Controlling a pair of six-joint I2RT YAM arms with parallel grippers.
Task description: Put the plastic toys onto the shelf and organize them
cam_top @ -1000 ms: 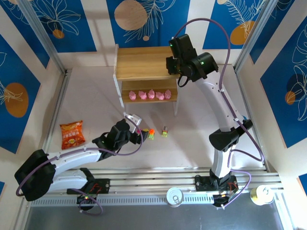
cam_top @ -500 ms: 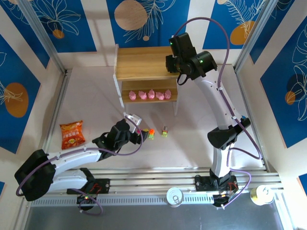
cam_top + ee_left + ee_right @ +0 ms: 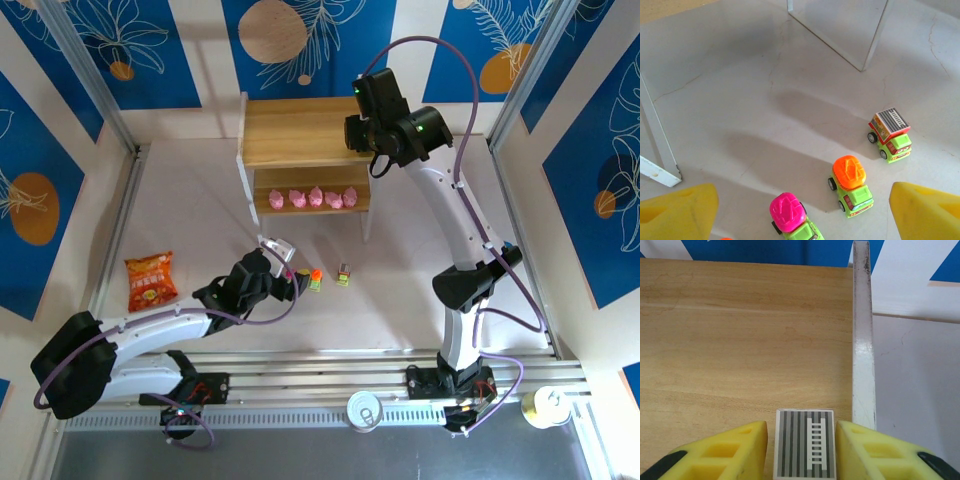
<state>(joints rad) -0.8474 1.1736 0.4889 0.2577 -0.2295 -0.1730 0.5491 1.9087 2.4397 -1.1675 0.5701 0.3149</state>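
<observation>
The shelf has its top board under the right claw, which is letting go of a grey-top car right by the side edge. Dropped crooked, it could roll off. The left claw hangs open over small cars on the bench

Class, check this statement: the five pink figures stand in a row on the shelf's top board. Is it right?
No. The five pink figures stand in a row on the lower board of the shelf, not the top; the top external view shows it.
</observation>
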